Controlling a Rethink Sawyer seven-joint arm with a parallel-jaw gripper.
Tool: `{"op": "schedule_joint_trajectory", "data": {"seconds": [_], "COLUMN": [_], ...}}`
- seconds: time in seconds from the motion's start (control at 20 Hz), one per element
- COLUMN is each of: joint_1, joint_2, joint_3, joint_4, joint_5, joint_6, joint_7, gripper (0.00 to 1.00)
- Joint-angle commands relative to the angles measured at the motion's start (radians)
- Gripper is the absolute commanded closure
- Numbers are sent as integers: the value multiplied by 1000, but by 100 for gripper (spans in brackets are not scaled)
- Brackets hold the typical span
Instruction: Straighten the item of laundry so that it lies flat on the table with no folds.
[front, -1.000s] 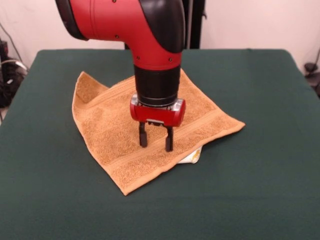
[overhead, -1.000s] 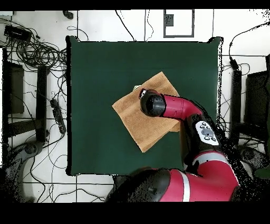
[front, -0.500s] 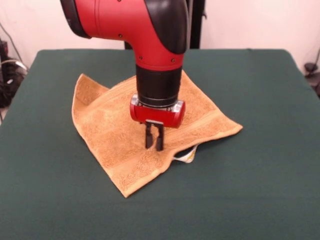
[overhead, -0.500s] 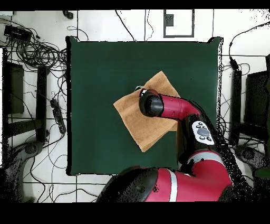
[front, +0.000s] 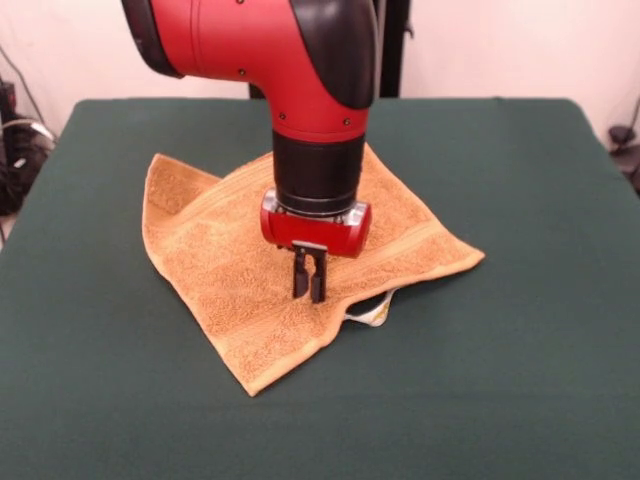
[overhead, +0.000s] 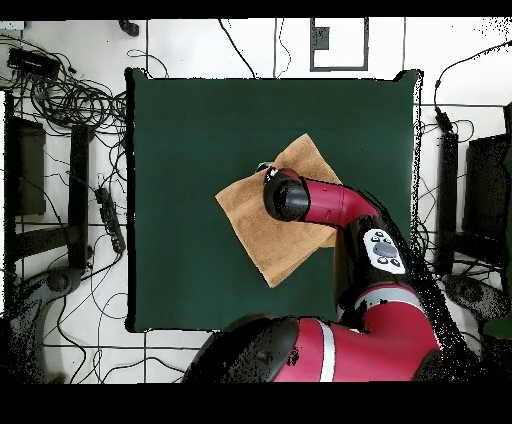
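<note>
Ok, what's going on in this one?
A Sawyer arm is working on an orange-tan towel lying on the green table. Its hand is down on the cloth near the front edge, fingers pinched shut on the fabric. The towel isn't flat yet: one corner is folded over and a white object sticks out from underneath.

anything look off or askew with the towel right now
Yes. The towel lies skewed on the table, its far corner folded over, a white object poking out under the near edge, where the hand pinches the cloth.
</note>
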Motion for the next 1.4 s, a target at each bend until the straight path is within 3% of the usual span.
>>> {"op": "schedule_joint_trajectory", "data": {"seconds": [0.05,0.25,0.45,0.75,1.4], "joint_1": [42,52,151,164,49], "joint_2": [138,48,-48,-72,-27], "joint_3": [-1,9,-45,-54,56], "joint_4": [-21,-6,-23,-88,-172], "joint_5": [48,76,130,171,141], "joint_6": [-67,69,233,343,309], "joint_7": [194,170,232,186,20], "gripper": [100,100,100,100,100]}}
